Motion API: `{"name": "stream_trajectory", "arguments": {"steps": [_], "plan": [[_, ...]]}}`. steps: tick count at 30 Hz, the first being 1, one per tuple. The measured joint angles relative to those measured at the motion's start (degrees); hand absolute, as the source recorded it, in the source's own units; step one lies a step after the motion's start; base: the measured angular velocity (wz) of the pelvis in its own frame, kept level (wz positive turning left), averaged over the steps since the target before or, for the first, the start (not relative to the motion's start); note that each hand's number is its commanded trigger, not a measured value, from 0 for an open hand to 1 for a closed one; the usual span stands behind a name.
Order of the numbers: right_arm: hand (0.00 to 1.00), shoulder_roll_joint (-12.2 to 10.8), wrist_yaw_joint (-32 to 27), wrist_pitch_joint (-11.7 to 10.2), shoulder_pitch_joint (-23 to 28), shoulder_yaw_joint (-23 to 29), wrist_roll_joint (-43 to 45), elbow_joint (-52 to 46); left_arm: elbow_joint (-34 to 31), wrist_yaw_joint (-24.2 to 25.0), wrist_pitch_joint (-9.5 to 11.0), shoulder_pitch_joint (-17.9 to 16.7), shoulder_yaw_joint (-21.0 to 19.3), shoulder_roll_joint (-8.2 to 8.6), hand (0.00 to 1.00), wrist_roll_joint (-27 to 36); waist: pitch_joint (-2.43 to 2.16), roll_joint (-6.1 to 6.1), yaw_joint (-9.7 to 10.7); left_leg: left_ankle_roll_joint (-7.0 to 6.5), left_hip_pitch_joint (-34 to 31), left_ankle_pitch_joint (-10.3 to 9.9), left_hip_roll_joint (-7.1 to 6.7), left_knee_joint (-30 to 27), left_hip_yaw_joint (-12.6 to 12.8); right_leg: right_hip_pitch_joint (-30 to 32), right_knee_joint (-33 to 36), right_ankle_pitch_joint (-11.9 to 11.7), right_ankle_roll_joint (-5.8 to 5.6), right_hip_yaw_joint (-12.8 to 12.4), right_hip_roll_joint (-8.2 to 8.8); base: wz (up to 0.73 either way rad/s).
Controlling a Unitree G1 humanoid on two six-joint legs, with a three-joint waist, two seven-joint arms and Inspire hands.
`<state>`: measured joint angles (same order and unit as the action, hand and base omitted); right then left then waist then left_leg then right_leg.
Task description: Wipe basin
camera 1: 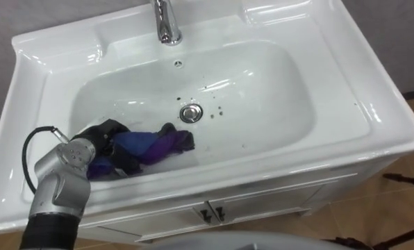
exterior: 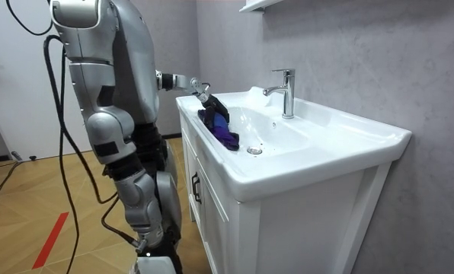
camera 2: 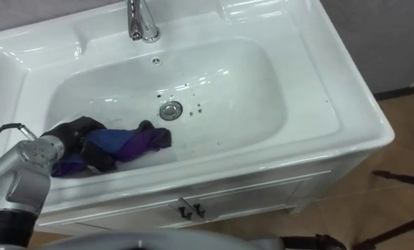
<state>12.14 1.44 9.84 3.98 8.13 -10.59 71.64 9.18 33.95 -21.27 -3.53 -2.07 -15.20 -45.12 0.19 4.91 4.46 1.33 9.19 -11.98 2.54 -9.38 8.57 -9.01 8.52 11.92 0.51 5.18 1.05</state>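
Left hand at the basin, seen from the head camera and the room camera.

(a) The white ceramic rectangular basin (camera 1: 276, 83) sits on a white cabinet (camera 1: 276, 198) with two small dark door handles (camera 1: 211, 214) at its near edge. A chrome single-lever faucet (camera 1: 167, 24) stands at the middle of the far rim. Below it I see a small round overflow hole (camera 1: 178, 64), and a round chrome drain (camera 1: 190, 112) in the bowl's floor. A few dark specks (camera 1: 219, 110) lie just right of the drain.

(b) The crumpled blue and purple cloth (camera 1: 151, 146) lies inside the bowl at its near-left part, on the slope below the near rim. Its right end reaches to a spot just near of the drain without touching it.

(c) My left arm enters from the lower left, and its silver wrist crosses the near-left rim. The black left hand (camera 1: 104, 135) rests on the left end of the cloth, palm down, pointing right into the bowl. Dark fingers (camera 1: 126, 165) cross over the fabric and curl round a bunched fold, so I read the hand as clenched on the cloth.

(d) In the room view the robot stands upright on a wooden floor (exterior: 29, 205) at the cabinet's front, by the basin's left corner, with a grey wall (exterior: 364, 53) behind the basin. The forearm reaches out level over the rim, and the hand tips down into the bowl with the cloth beneath it.
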Motion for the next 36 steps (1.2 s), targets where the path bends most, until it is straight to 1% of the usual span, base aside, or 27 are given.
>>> {"name": "stream_trajectory", "arguments": {"steps": [11,13,14,16,20,23,26,28,29,30,31,32,34,35,36], "plan": [[0.00,0.0,-0.7,-0.5,0.0,0.0,-0.5,1.5,-0.3,0.6,-0.1,0.0,0.0,-0.03,1.00,-0.6,0.07,-0.05,0.1,0.00,0.0,0.0,-0.01,0.0,-0.1,-0.5,0.1,0.1,0.07,0.0,0.04,0.00],[0.00,0.0,-1.3,-0.5,0.0,0.0,-1.1,1.5,-0.2,0.7,-0.1,0.0,0.0,-0.08,1.00,-0.6,0.13,-0.14,0.3,0.00,0.0,0.0,-0.06,0.0,-0.9,-0.8,0.1,0.1,0.07,0.3,0.05,0.06],[0.00,0.0,-1.4,-0.5,0.0,0.0,-1.2,1.6,-0.2,0.7,-0.1,0.0,0.0,-0.08,1.00,-0.6,0.16,-0.19,0.4,0.00,0.1,0.0,-0.07,0.0,-0.9,-0.9,0.0,0.1,0.07,0.3,0.05,0.07],[0.00,0.0,-1.7,-0.6,-0.1,0.0,-2.7,1.8,-0.1,0.4,0.0,0.2,0.1,-0.07,1.00,-0.6,0.32,-0.31,0.4,0.01,0.4,0.0,-0.08,0.0,-0.9,-0.9,-0.2,0.1,0.07,0.4,0.04,0.04],[0.00,0.0,-2.2,-0.6,-0.1,-0.1,-2.8,1.8,1.2,-0.6,0.0,1.0,0.1,-0.06,1.00,0.7,0.30,-0.29,0.5,0.01,0.2,0.0,-0.19,0.0,-1.2,-1.0,-0.7,0.1,0.08,0.7,0.05,0.06],[0.00,0.0,-2.9,-0.7,-0.1,-0.2,-2.8,1.2,2.7,-2.0,0.7,1.2,0.1,0.05,1.00,1.3,0.30,-0.32,0.5,0.01,0.2,0.0,-0.19,0.0,-1.0,-1.0,-0.7,0.2,0.08,0.7,0.02,0.00],[0.00,-0.1,-4.4,-1.7,-0.1,-0.7,-3.0,1.2,6.9,-6.5,2.6,1.6,0.1,0.67,1.00,4.2,0.28,-0.41,0.3,0.01,0.4,0.0,-0.19,0.0,-0.8,-1.2,-0.5,0.2,0.11,0.6,-0.02,0.00],[0.00,-0.3,-5.3,-1.8,-0.1,-0.7,-3.1,1.2,10.1,-11.0,4.7,2.2,-0.2,1.96,1.00,5.3,0.22,-0.61,-0.1,0.06,0.9,0.1,-0.18,0.3,-0.6,-1.3,-0.4,0.3,0.12,0.3,-0.06,-0.03],[0.00,-0.3,-5.5,-1.8,-0.1,-0.7,-3.1,1.2,11.2,-12.3,5.3,2.5,-0.3,2.31,1.00,5.9,0.21,-0.65,-0.2,0.07,1.1,0.1,-0.18,0.3,-0.6,-1.4,-0.4,0.3,0.12,0.1,-0.08,-0.07],[0.00,-0.3,-5.7,-1.8,-0.1,-0.7,-3.1,1.1,13.5,-14.6,6.2,3.2,-0.3,2.90,1.00,6.9,0.21,-0.81,-0.2,0.07,1.6,0.1,-0.18,0.5,-0.5,-1.8,-0.4,0.3,0.11,0.0,-0.09,0.00],[0.00,-0.5,-6.1,-1.8,-0.1,-0.8,-3.1,1.1,16.4,-17.2,7.5,4.3,-0.3,3.60,1.00,7.4,0.10,-1.13,-0.2,0.07,1.9,0.1,-0.18,0.6,-0.2,-2.1,-0.4,0.5,0.10,0.0,-0.08,-0.04],[0.00,-0.7,-6.4,-1.8,-0.1,-0.8,-3.1,1.1,17.7,-18.3,8.1,4.8,-0.5,3.92,1.00,7.5,0.10,-1.33,-0.3,0.07,2.1,0.1,-0.17,0.6,0.0,-2.1,-0.4,0.6,0.10,0.0,-0.08,-0.06],[0.00,-1.5,-7.0,-1.7,-0.1,-0.7,-3.1,1.1,21.5,-23.1,9.8,6.2,-1.6,5.54,1.00,8.4,-0.05,-2.48,-0.3,0.07,2.5,0.1,-0.14,0.6,0.4,-1.9,-0.1,0.9,0.12,-0.5,-0.11,-0.09],[0.00,-1.7,-7.1,-1.6,-0.1,-0.7,-2.9,1.0,22.1,-24.3,10.2,6.3,-1.7,5.85,1.00,8.5,-0.08,-2.78,-0.2,0.08,2.6,0.1,-0.14,0.6,0.5,-1.9,0.1,1.0,0.12,-0.5,-0.08,-0.07],[0.00,-1.9,-7.3,-1.5,0.0,-0.7,-2.7,1.0,23.0,-26.6,10.8,6.4,-1.7,6.35,1.00,8.7,-0.31,-3.29,-0.1,0.08,2.6,0.1,-0.15,0.6,0.6,-1.9,0.2,1.0,0.11,-0.8,-0.10,-0.09]]}}
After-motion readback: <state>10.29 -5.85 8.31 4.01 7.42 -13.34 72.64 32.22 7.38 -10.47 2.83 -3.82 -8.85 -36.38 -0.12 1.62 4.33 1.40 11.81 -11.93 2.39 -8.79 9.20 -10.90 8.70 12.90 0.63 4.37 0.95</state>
